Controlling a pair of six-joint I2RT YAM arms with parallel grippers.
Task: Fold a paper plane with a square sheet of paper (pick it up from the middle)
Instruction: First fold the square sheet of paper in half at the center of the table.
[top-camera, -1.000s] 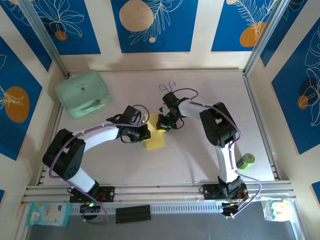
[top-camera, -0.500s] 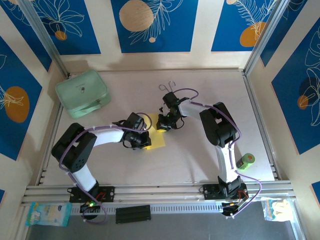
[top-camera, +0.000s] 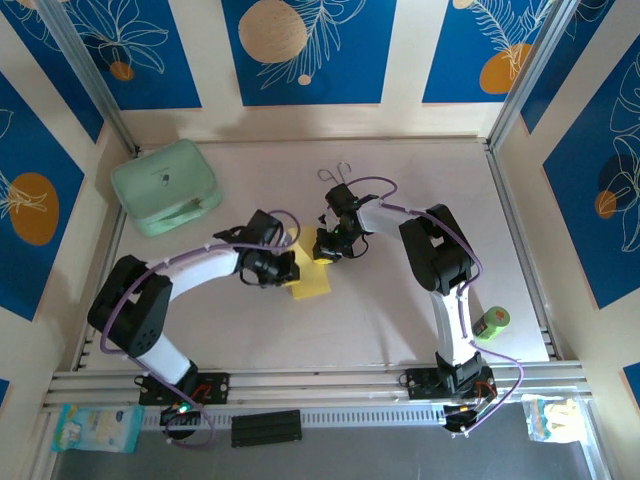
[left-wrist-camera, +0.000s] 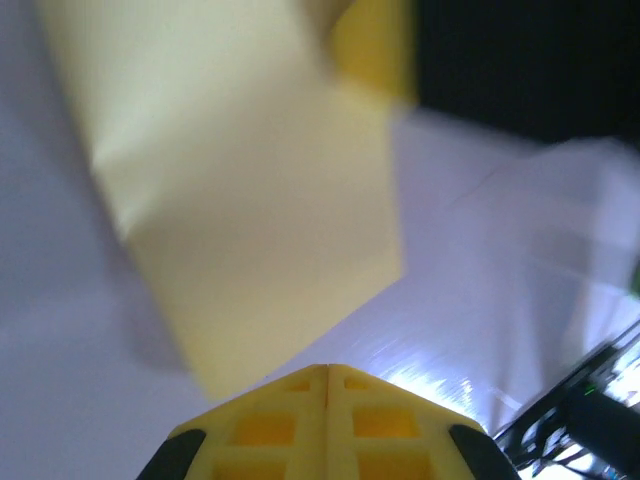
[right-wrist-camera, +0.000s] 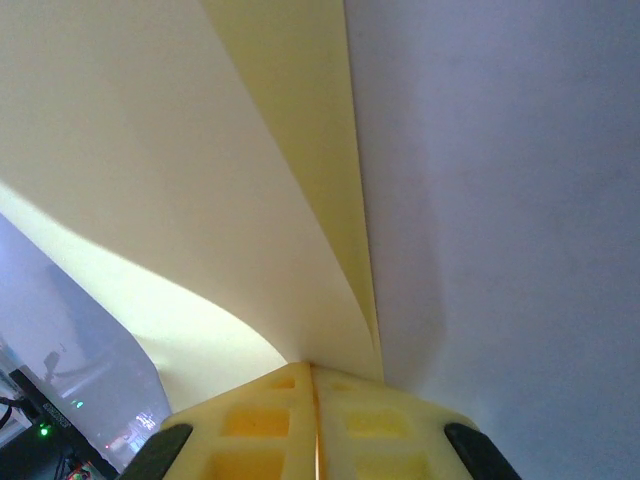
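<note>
The square sheet of paper (top-camera: 312, 283) lies mid-table as a folded yellow piece, its far end lifted. My right gripper (top-camera: 323, 250) is at the paper's right edge. In the right wrist view its jaws (right-wrist-camera: 312, 366) are shut on the paper (right-wrist-camera: 200, 180), whose layered folded edge runs straight out from the tips. My left gripper (top-camera: 290, 267) sits at the paper's left side. In the left wrist view it (left-wrist-camera: 327, 368) is shut with nothing between the jaws, and the paper (left-wrist-camera: 250, 200) lies just beyond the tips.
A mint-green case (top-camera: 165, 186) rests at the back left. Thin metal tongs (top-camera: 340, 177) lie behind the right gripper. A small green roll (top-camera: 493, 322) sits by the right rail. Metal rails (top-camera: 520, 250) border the table.
Half a second ago the left gripper was nearer and lower, over the paper. It has drawn back up and left to about where it was a second ago. The right gripper has held still.
</note>
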